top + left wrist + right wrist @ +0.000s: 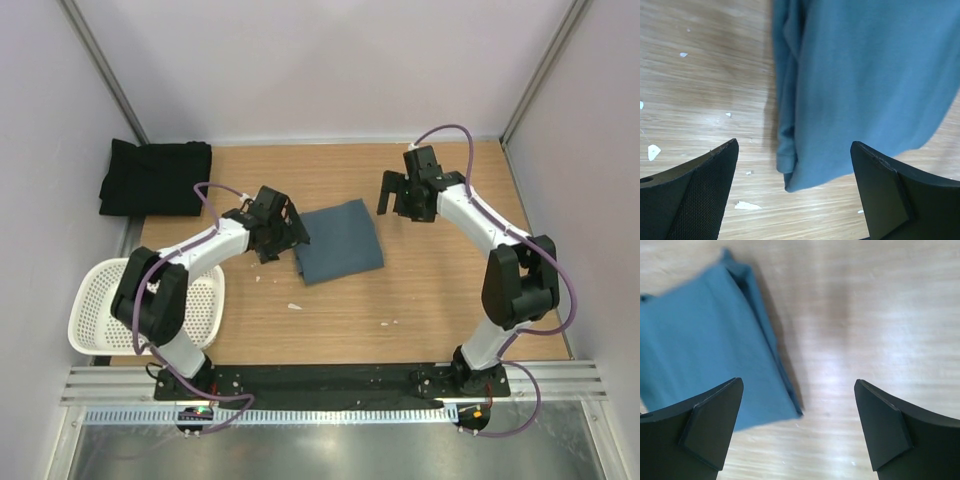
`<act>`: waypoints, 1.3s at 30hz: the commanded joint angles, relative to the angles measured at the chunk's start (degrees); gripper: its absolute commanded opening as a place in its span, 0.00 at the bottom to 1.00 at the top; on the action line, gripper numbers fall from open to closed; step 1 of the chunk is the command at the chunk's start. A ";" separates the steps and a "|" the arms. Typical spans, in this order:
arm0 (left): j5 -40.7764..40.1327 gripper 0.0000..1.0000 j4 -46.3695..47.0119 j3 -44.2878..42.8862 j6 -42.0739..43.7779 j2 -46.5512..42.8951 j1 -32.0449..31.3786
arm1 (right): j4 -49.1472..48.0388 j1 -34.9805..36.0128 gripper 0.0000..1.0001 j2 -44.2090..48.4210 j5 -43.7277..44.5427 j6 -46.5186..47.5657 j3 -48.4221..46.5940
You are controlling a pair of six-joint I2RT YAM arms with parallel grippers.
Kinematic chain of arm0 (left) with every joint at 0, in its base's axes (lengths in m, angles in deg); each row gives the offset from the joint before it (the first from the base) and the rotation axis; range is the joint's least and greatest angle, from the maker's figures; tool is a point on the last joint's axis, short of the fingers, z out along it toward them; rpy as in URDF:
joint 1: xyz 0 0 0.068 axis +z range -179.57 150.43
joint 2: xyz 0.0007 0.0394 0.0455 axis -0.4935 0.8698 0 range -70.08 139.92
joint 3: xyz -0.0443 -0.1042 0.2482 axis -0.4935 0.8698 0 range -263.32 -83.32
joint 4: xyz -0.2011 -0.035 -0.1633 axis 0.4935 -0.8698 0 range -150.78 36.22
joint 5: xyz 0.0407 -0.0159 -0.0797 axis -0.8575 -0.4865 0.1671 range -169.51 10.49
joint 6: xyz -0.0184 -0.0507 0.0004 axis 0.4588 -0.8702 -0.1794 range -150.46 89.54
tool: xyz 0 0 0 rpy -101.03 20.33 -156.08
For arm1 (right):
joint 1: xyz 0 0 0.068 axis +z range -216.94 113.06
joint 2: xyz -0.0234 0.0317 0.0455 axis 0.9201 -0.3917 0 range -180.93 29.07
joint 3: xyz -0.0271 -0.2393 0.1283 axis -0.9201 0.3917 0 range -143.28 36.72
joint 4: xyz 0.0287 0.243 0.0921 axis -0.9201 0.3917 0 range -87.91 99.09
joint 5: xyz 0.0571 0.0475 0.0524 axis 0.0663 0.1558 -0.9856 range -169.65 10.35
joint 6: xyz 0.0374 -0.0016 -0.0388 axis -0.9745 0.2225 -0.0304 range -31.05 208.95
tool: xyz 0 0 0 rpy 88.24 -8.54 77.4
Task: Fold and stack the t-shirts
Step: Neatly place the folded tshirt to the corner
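The slate blue-grey t-shirt [340, 240] lies folded into a small rectangle in the middle of the table. It also shows in the left wrist view [860, 80] and the right wrist view [705, 355]. The black t-shirt [155, 177] lies folded at the far left corner. My left gripper [283, 230] is open and empty, above the blue shirt's left edge [795, 165]. My right gripper [398, 196] is open and empty, above bare wood just right of the blue shirt [797, 412].
A white perforated basket [100, 310] hangs over the table's left edge beside the left arm. Small white flecks [295, 306] lie on the wood [440, 290] in front of the blue shirt. Walls close in on the left, back and right.
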 commanded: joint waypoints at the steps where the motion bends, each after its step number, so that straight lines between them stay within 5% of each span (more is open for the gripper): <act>1: -1.12 0.94 6.15 0.59 -2.41 0.24 0.47 | 0.41 0.23 1.00 6.25 3.99 -0.72 3.19; 15: 2.93 0.79 14.68 4.29 -2.93 7.80 0.47 | 5.50 0.23 1.00 17.50 12.69 -4.85 11.45; 26: 4.51 0.00 15.74 1.66 8.29 13.51 1.43 | 9.11 0.23 1.00 23.12 15.06 -8.11 14.09; 34: 4.16 0.00 8.99 -10.28 21.57 16.76 7.85 | 9.64 0.23 1.00 27.26 15.06 -11.18 17.16; 39: -1.45 0.00 -0.69 -27.51 33.26 21.07 8.99 | 7.72 0.23 1.00 27.71 15.42 -12.06 18.48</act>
